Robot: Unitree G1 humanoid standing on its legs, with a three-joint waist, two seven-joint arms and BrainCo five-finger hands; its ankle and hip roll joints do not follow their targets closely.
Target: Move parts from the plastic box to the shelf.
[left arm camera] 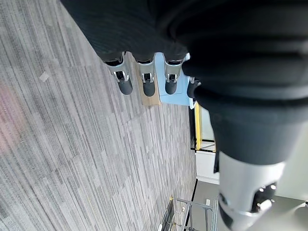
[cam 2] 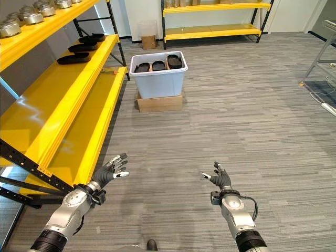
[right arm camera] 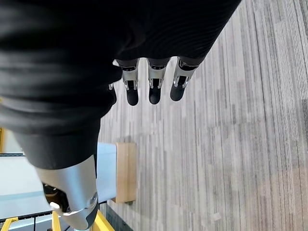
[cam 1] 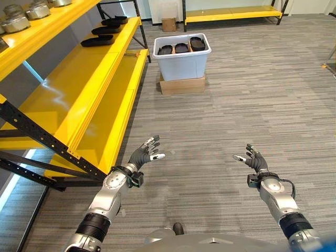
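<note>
Both hands empty w/ fingers loosely spread, left hand (cam 1: 143, 155) and right hand (cam 1: 254, 159) well short of the plastic box (cam 1: 182, 62). Black parts (cam 1: 181, 48) sit upright in a row inside the box; a few more lie on the yellow shelf (cam 1: 113, 50) just left of it. They look stiff, prob. light moulded pieces w/ smooth faces, so I'd take one by its top edge, thumb opposite fingers.

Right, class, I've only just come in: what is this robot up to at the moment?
It is partway through moving black parts from a white plastic box, which sits on a cardboard base, to the yellow shelf. Several black parts already lie on the shelf's middle level, and others remain in the box. Right now it holds nothing: the left hand and right hand are both open and empty, raised over the grey carpet, with the box some way ahead of them.
</note>
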